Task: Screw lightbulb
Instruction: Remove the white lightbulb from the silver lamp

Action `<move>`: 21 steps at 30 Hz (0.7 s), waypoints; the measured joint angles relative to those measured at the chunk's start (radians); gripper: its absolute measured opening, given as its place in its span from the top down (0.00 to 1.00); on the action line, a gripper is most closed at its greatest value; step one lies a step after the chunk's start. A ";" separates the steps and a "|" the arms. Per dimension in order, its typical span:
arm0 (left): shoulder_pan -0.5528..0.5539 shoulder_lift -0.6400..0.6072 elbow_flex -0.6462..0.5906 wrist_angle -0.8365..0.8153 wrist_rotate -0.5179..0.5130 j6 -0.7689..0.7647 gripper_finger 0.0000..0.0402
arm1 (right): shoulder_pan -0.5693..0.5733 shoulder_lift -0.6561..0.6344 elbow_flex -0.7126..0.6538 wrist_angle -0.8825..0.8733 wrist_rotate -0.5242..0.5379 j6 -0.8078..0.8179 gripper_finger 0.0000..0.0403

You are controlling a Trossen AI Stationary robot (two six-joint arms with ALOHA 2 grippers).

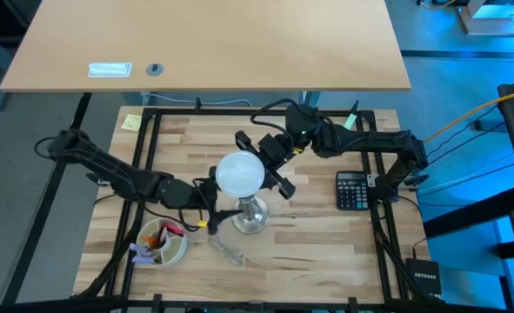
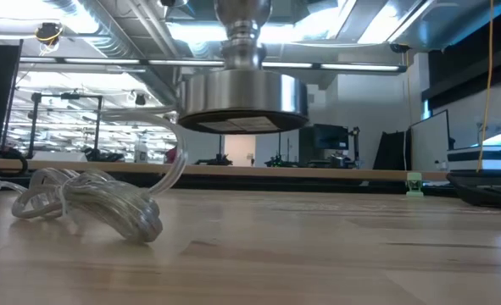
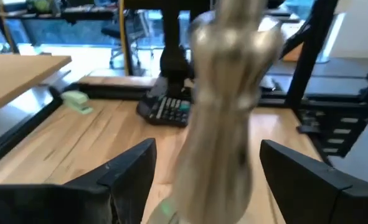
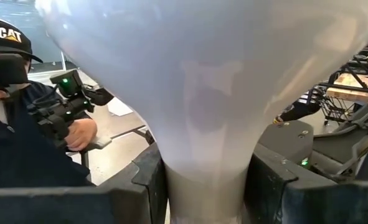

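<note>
Wooden table (image 1: 317, 243) carries a black calculator (image 1: 353, 190) near its right edge. A bowl (image 1: 175, 253) with mixed coloured items sits at front left. A clear coiled cord (image 2: 97, 206) lies on the tabletop in front of the silver stand (image 1: 251, 215). A yellow note (image 1: 131, 122) lies at the far left corner. A second, lighter table (image 1: 204, 39) behind holds a small clear packet (image 1: 110, 69). Beyond the table, a person (image 4: 22, 149) in a dark cap holds a black device.
</note>
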 joint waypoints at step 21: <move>0.033 0.085 0.000 0.192 0.013 0.094 0.60 | 0.000 0.000 0.000 -0.004 0.032 -0.019 0.62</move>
